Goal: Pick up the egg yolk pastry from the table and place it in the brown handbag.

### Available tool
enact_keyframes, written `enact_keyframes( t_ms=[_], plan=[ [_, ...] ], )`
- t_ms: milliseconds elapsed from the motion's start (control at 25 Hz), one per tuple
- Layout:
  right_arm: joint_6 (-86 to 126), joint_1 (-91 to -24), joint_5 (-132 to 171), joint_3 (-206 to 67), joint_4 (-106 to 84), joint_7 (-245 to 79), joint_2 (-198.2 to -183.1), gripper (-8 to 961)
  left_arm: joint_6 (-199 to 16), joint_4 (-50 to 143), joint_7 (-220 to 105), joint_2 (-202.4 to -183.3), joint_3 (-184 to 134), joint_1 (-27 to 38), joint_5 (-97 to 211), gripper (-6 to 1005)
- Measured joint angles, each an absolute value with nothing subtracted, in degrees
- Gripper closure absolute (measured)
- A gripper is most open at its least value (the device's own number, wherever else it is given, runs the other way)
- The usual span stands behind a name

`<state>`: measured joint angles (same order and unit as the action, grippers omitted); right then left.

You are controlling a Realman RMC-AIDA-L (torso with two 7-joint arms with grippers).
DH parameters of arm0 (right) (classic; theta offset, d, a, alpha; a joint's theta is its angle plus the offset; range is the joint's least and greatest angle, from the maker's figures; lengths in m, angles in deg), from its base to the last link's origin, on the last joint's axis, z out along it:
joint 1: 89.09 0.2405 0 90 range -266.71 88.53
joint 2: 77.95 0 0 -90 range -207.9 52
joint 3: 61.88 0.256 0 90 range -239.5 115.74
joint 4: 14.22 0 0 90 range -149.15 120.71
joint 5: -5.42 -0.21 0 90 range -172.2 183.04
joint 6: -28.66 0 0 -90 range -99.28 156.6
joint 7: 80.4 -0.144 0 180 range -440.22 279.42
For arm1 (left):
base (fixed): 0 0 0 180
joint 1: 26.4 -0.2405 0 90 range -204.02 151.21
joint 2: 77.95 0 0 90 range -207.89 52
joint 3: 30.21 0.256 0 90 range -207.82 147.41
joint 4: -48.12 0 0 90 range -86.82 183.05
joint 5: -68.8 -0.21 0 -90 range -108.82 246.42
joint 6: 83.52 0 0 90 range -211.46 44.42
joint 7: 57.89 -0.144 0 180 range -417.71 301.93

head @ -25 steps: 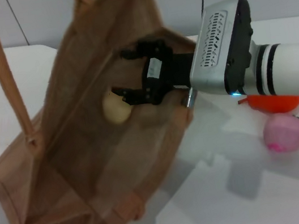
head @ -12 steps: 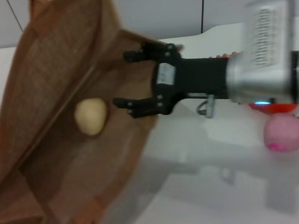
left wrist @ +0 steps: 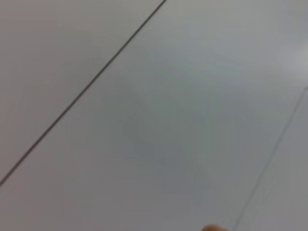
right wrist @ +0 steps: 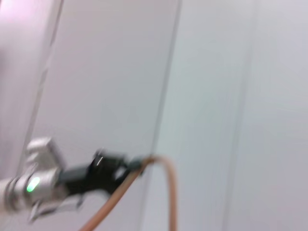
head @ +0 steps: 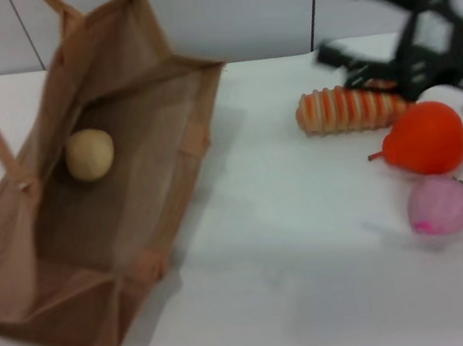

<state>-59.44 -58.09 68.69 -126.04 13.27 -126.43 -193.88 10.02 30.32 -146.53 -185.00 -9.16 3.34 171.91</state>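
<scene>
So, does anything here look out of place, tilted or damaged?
Nothing looks damaged or spilled. The brown handbag lies tipped on its side, mouth open, one handle held up by the left pincer. The egg yolk pastry rests inside it. The right pincer hangs open above the striped roll.

The brown handbag [head: 137, 166] is tan woven jute (handles lighter); the egg yolk pastry [head: 90, 154] pale cream-yellow; at 3 o'clock, an orange-striped bread roll [head: 341, 109].
</scene>
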Motion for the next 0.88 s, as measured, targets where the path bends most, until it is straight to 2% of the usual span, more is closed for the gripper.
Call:
enact_keyframes(
  t_ms=[160, 400, 640, 840, 880],
  plan=[
    [-66.3, -58.1, 68.6, -114.5, 5.0, -117.7, -194.04, 56, 5.5, 30.3, -150.6, -186.25, -9.2, 3.7, 170.7, 776],
    [-70.9, -58.1, 68.6, -98.2, -6.9, -105.1, -194.13, 60, 0.2, 30.5, -162.1, -189.62, -9.3, 4.6, 169.1, 771],
    [-70.2, -58.1, 68.6, -86.1, -15.2, -95.2, -194.15, 65, -1.3, 34.7, -186.8, -194.46, -13.3, 4.8, 172.4, 494],
    [-69.0, -58.5, 68.6, -78.1, -19.1, -90.6, -194.16, 67, -0.5, 42.6, -200.9, -194.36, -14.6, 4.9, 178.8, 319],
    [-68.6, -58.7, 68.6, -77.2, -19.3, -90.4, -194.18, 67, 0.4, 44.2, -204.4, -194.48, -14.6, 4.7, 180.5, 312]
  ],
)
